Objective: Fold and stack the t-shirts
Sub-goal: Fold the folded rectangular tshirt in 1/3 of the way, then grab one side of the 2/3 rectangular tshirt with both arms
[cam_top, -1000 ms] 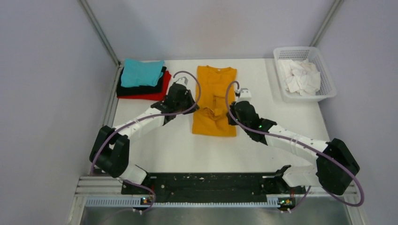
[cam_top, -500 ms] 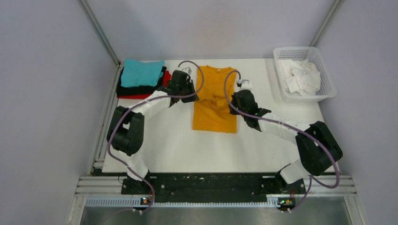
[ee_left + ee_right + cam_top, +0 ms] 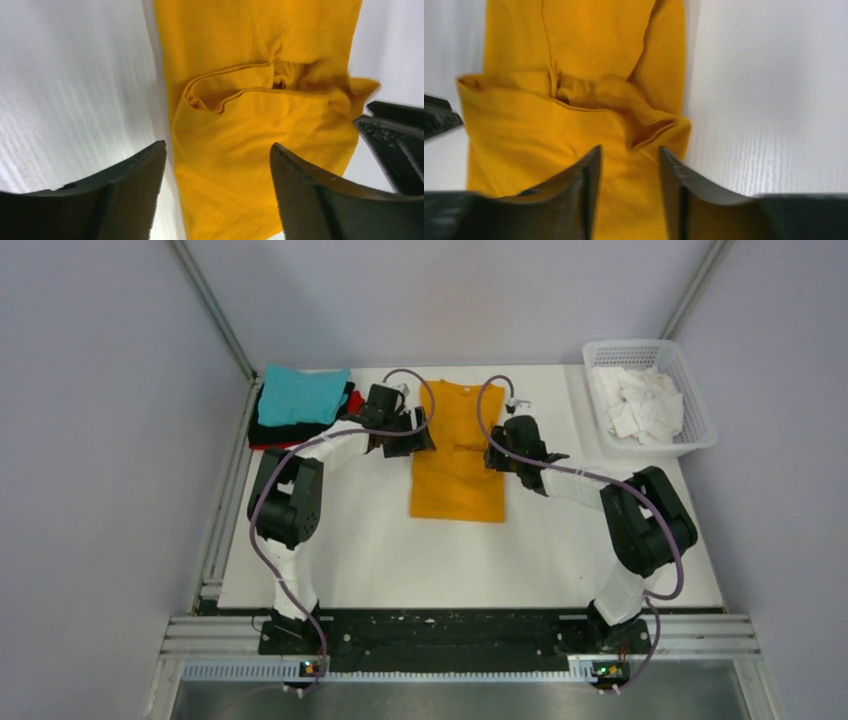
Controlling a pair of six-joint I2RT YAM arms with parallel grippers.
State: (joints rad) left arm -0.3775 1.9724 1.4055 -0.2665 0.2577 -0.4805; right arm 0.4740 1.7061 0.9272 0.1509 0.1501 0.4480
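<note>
White table [image 3: 380,550] carries everything. Mustard-orange t-shirt [image 3: 455,475] lies mid-table as a long strip with a loose crosswise fold near its middle. Far left corner: stack of folded tees, teal t-shirt [image 3: 300,395] on top, black t-shirt [image 3: 275,430] under it, red t-shirt [image 3: 262,446] lowest. White basket [image 3: 700,445] at far right holds white cloths [image 3: 640,405]. Left claw [image 3: 215,150] over the strip's left edge, fingers wide apart, gripping nothing. Right claw [image 3: 629,150] over the right edge, narrower gap, also gripping nothing.

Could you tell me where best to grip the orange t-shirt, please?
Probably the near corners of the t-shirt, left end effector from the left side, right end effector from the right: it lies flat, a long strip, near edge free.
</note>
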